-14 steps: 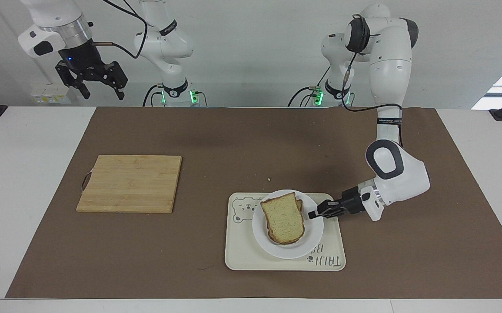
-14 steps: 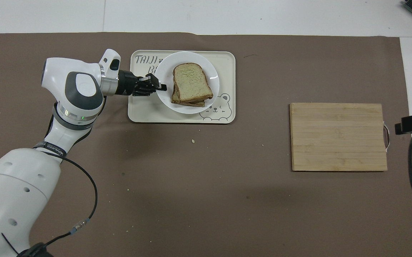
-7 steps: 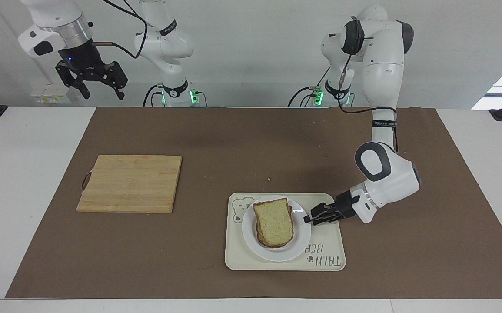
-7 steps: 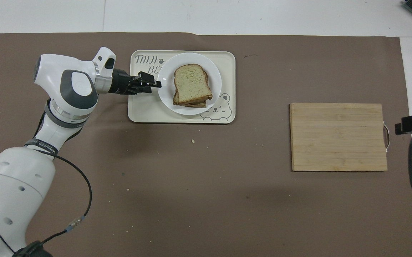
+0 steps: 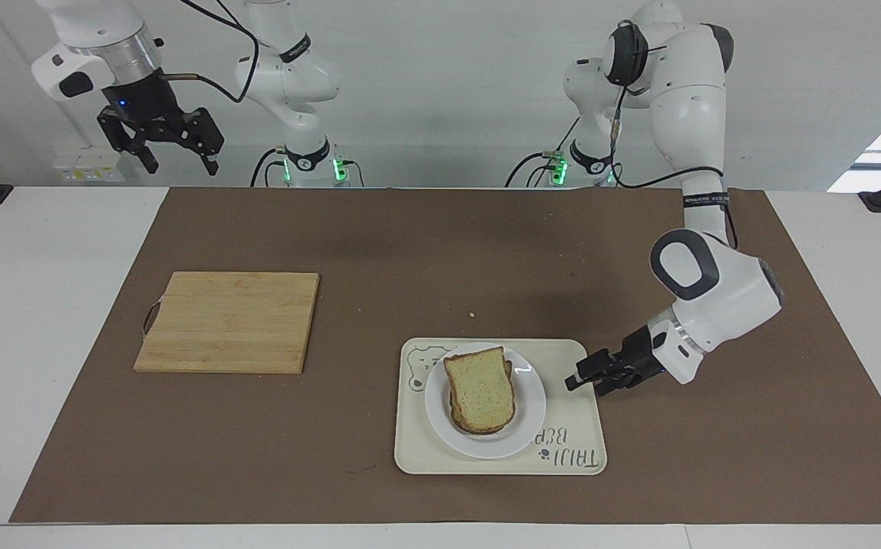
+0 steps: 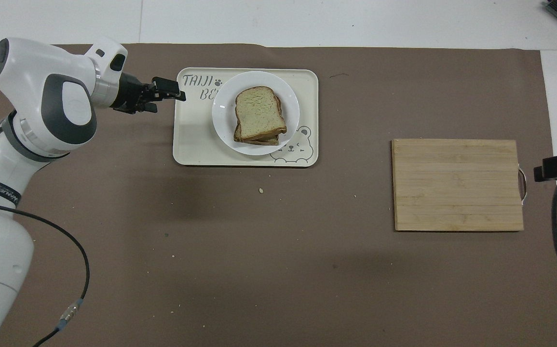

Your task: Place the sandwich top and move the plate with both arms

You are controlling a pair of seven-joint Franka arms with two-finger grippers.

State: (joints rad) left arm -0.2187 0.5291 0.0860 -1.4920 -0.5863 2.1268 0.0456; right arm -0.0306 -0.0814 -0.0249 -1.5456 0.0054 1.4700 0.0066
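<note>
The sandwich top point(image 5: 480, 389) lies flat on another slice on the white plate point(image 5: 532, 415), which sits on the cream tray. In the overhead view the sandwich top point(image 6: 258, 112) and the plate point(image 6: 221, 113) show in the same place. My left gripper point(image 5: 585, 383) is well above the tray's edge at the left arm's end, a short way from the plate and not touching it; it is open and empty. It also shows in the overhead view point(image 6: 174, 91). My right gripper point(image 5: 173, 156) waits high near its base, open and empty.
The cream tray point(image 5: 573, 450) with a bear drawing and lettering lies on the brown mat; it also shows in the overhead view point(image 6: 194, 147). A wooden cutting board point(image 5: 230, 320) lies toward the right arm's end and shows in the overhead view point(image 6: 456, 185).
The left gripper let go of the plate's rim and drew back to the tray's edge. The right arm has not moved.
</note>
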